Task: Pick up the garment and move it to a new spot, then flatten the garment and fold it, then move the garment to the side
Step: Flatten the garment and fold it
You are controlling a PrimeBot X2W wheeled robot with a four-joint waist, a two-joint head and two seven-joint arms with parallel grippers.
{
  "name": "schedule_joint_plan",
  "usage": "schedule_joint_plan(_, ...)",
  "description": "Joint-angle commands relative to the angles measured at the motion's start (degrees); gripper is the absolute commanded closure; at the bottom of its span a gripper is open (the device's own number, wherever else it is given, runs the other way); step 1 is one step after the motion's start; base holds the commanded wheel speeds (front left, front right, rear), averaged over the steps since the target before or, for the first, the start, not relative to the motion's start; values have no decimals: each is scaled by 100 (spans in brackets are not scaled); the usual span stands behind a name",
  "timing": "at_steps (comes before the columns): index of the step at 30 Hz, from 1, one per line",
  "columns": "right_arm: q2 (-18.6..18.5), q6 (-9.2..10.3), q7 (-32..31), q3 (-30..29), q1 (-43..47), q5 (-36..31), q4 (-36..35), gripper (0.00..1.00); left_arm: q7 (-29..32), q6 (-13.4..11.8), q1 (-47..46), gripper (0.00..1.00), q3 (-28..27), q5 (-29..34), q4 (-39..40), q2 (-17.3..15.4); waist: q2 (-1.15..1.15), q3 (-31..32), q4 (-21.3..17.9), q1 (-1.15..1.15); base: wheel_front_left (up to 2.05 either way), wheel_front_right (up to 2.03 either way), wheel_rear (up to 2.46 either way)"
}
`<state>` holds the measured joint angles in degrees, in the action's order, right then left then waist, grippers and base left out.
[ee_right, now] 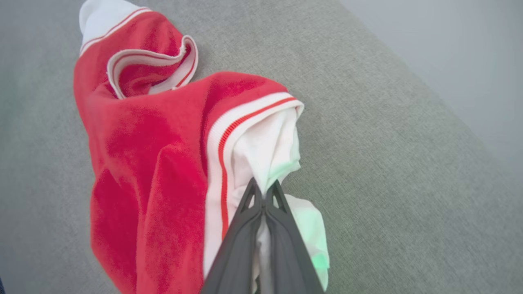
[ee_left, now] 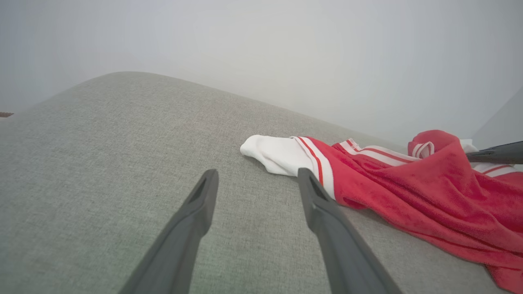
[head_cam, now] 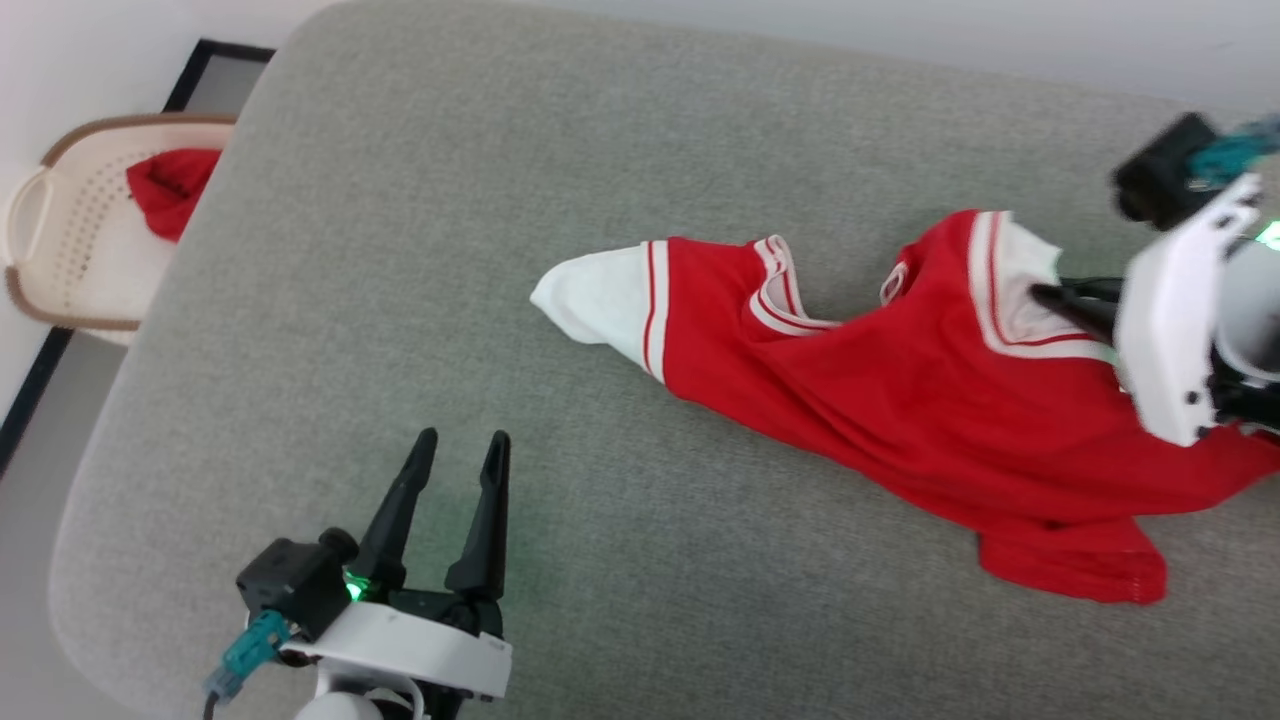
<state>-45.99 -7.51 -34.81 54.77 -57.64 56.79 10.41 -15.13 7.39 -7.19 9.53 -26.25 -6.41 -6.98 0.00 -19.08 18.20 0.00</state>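
The right claw pinches a white sleeve of the red jersey T-shirt at the right edge of the frame. The shirt lies crumpled on the grey padded worktop. The left claw, at the lower left, is spread wide, apart from the shirt.

and here's the left gripper: two long charcoal fingers, matte, tapering to narrow tips. under them sits the glossy white wrist shell, rounded. a green light glows just above that shell, a black boxy block sits at its upper left, and a teal connector with a dark cable is at its left. far right of that shell is the right gripper: same dark fingers, triangular cut-outs near the tips, and a white housing dotted with small dark screws.
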Motion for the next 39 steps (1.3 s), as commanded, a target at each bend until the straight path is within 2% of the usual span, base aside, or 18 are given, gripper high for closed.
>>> schedule_joint_plan(1,-86,4,198,-259,219,162,67,100,0,16,55,0,-26,20,21,-42,0,88,-131,0,0,0,0)
schedule_joint_plan(9,-373,4,1075,-1716,1275,495,692,100,0,16,153,0,-91,60,140,-133,0,122,-443,0,0,0,0)
schedule_joint_plan(16,-109,4,1533,-3164,1895,359,1503,100,0,16,106,0,-91,62,212,-210,0,74,-591,0,0,0,0)
schedule_joint_plan(18,23,4,1580,-3519,2004,233,1733,100,0,16,98,0,-86,61,226,-223,0,65,-617,0,0,0,0)
schedule_joint_plan(19,23,4,1580,-3519,2004,233,1733,100,0,16,98,0,-86,61,226,-223,0,65,-617,0,0,0,0)
schedule_joint_plan(24,294,4,1667,-4208,2174,-507,2317,100,0,17,75,0,-72,40,238,-268,0,37,-627,0,0,0,0)
schedule_joint_plan(28,594,4,1684,-4597,2224,-1115,2499,100,0,17,69,0,-78,38,245,-296,0,-3,-649,0,0,0,0)
schedule_joint_plan(29,635,5,1707,-4678,2226,-1278,2521,95,0,17,59,0,-81,37,247,-300,0,-15,-656,0,0,0,0)
schedule_joint_plan(31,794,5,1821,-4936,2166,-1567,2570,51,0,17,41,0,-96,32,245,-310,0,-37,-677,0,0,0,0)
schedule_joint_plan(32,857,4,1880,-5044,2136,-1751,2589,0,0,17,38,0,-111,34,243,-324,0,-41,-694,0,0,0,0)
schedule_joint_plan(36,1129,4,2092,-5416,2200,-2239,2405,0,0,17,22,0,-161,66,252,-435,0,-1,-792,0,0,0,0)
schedule_joint_plan(39,1308,5,2278,-5644,2416,-2490,2067,0,0,17,-67,0,-189,105,292,-652,0,82,-893,0,0,0,0)
